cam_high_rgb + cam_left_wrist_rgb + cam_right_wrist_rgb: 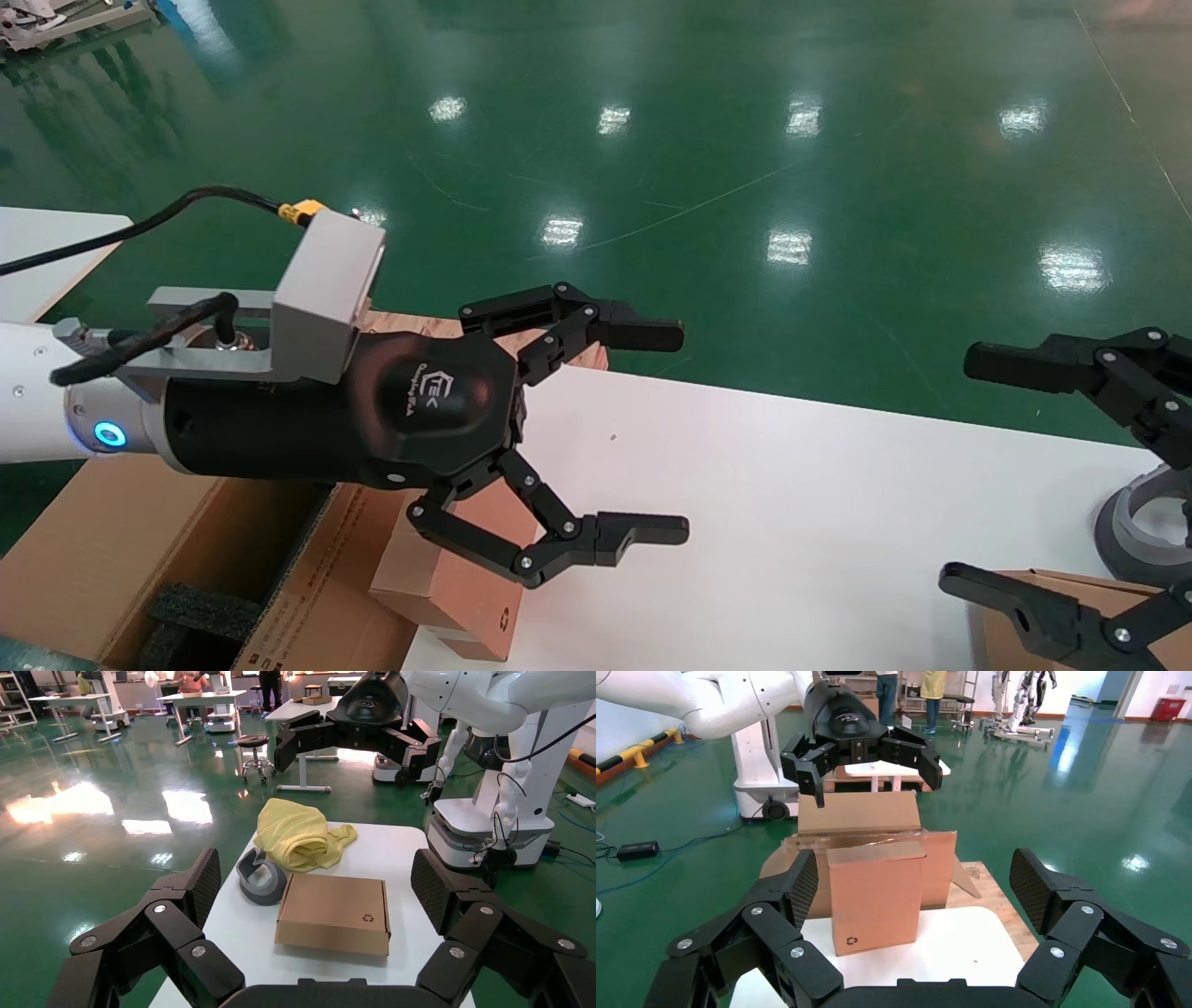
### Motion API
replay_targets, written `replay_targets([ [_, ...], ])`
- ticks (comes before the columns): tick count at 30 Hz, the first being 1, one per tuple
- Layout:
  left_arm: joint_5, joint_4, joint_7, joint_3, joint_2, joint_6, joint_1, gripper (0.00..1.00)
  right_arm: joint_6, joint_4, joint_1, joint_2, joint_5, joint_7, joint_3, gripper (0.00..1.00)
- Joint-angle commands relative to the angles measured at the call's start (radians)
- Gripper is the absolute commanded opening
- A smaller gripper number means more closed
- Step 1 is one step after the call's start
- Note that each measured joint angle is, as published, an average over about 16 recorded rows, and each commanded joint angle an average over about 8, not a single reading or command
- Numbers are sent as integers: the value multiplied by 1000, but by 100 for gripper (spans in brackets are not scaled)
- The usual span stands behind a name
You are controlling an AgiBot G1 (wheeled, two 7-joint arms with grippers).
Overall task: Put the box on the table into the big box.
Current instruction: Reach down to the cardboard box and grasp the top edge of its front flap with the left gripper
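Observation:
One small brown box (456, 578) with a recycling mark stands on edge at the white table's (792, 513) left end, against the big box (112, 559); it also shows in the right wrist view (873, 896). A second small box (330, 910) lies flat at the table's right end (1052, 596). The big box holds black foam (200, 610). My left gripper (675, 431) is open and empty, in the air above the standing box. My right gripper (968, 466) is open and empty above the flat box.
A grey ring-shaped holder (260, 878) and a yellow cloth (302, 836) lie beyond the flat box at the table's right end. A reddish wooden board (989, 903) sits by the big box. Green floor lies past the table's far edge.

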Motion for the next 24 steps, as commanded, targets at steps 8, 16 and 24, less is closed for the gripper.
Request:
replay_targets([
  [8,0,0,0,0,0,0,0,100,0,0,0,0,0,0,0,100],
  [16,0,0,0,0,0,0,0,100,0,0,0,0,0,0,0,100],
  [24,1,1,0,1,-1,-1,1,100,0,0,0,0,0,0,0,100],
])
